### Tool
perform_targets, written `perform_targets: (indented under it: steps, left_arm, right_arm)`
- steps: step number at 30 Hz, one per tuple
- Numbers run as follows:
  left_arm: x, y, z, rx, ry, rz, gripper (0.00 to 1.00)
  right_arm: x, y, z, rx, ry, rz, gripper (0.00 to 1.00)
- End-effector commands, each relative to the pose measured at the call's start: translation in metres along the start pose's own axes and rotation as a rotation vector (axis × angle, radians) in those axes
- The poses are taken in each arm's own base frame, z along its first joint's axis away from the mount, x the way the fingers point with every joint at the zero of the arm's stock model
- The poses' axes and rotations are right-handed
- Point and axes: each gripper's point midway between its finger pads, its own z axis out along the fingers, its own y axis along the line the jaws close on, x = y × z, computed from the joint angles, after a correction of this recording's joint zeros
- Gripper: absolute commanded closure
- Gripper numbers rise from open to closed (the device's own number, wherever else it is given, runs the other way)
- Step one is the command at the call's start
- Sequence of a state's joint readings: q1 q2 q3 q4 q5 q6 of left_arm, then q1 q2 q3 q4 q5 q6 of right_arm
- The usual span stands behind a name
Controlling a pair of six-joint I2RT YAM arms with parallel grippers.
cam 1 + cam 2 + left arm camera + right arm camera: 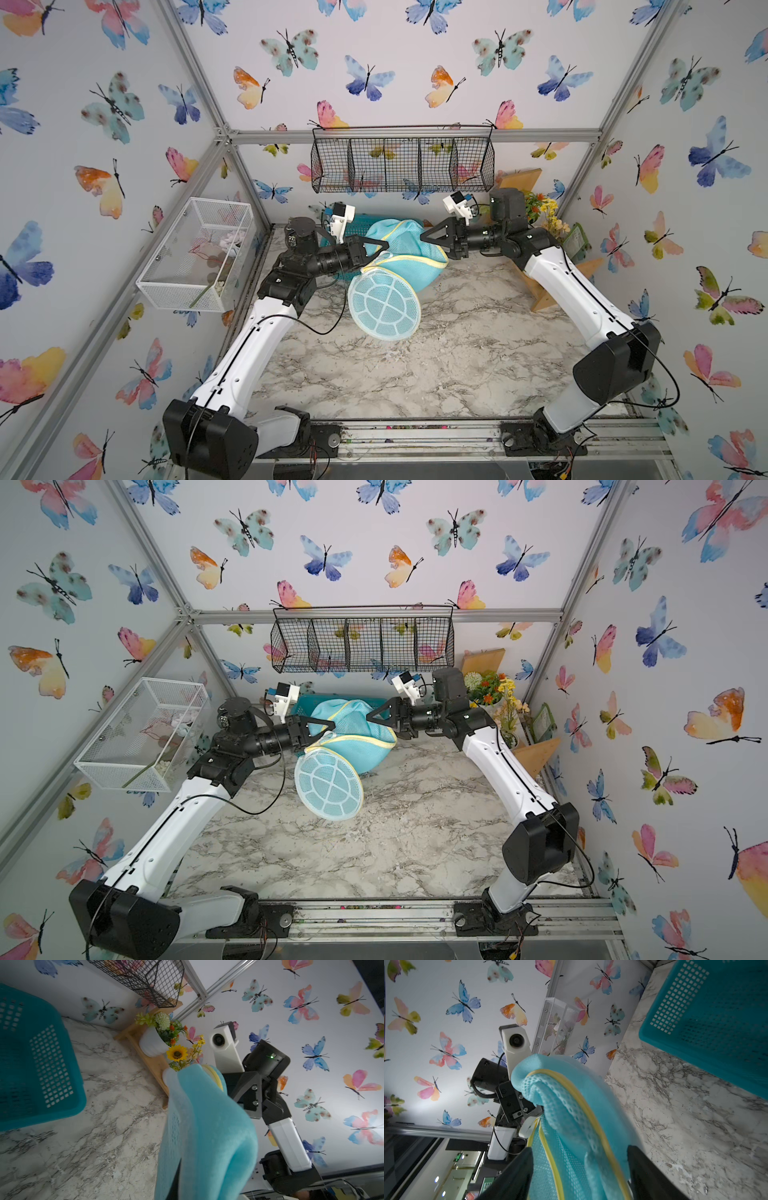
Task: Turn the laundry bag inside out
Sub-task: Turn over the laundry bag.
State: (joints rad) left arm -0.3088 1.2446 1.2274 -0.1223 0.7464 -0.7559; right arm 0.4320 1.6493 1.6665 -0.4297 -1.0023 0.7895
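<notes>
- The left fingers [383, 246] are pressed together on a fold of the laundry bag [411, 253], pinching it close to a yellow-piped seam. In the left wrist view, turquoise mesh covers them.
- The right fingers [424, 237] stand wide apart, one above the other. In the right wrist view, bag mesh and a yellow seam run through the gap between them, and I cannot tell whether they press on it.
- The bag sits near the middle of the counter's [457, 353] far edge, between the two arms. Its crumpled body is raised to the height of the fingers and sags down toward the counter.
- Its round end [384, 307], mesh with white segmented ribbing and a yellow rim, hangs tilted just below the left fingers, on the side toward the near edge.
- A teal basket [358, 225] stands at the far edge just behind the bag, partly hidden by it.
- Potted flowers [540, 208] stand in the far right corner, apart from the bag.
</notes>
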Motion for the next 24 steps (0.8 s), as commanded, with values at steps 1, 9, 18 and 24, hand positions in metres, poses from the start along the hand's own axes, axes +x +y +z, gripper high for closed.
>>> perform_targets:
  steps: [1, 9, 18, 24]
  left_arm:
    - [-0.01, 0.042, -0.006, -0.314, -0.125, 0.096, 1.0]
    - [0.0, 0.024, 0.015, -0.445, -0.245, 0.249, 1.0]
    - [-0.007, -0.004, 0.009, -0.437, -0.325, 0.295, 1.0]
    - [-0.024, -0.017, -0.005, -0.395, -0.452, 0.297, 1.0]
  right_arm:
    - [0.0, -0.035, -0.004, 0.187, -0.063, 0.192, 0.14]
    - [0.028, -0.098, 0.019, 0.315, -0.067, 0.477, 0.11]
    - [0.034, -0.117, 0.042, 0.279, -0.073, 0.546, 0.08]
    - [0.02, -0.07, 0.05, -0.163, -0.136, 0.55, 0.09]
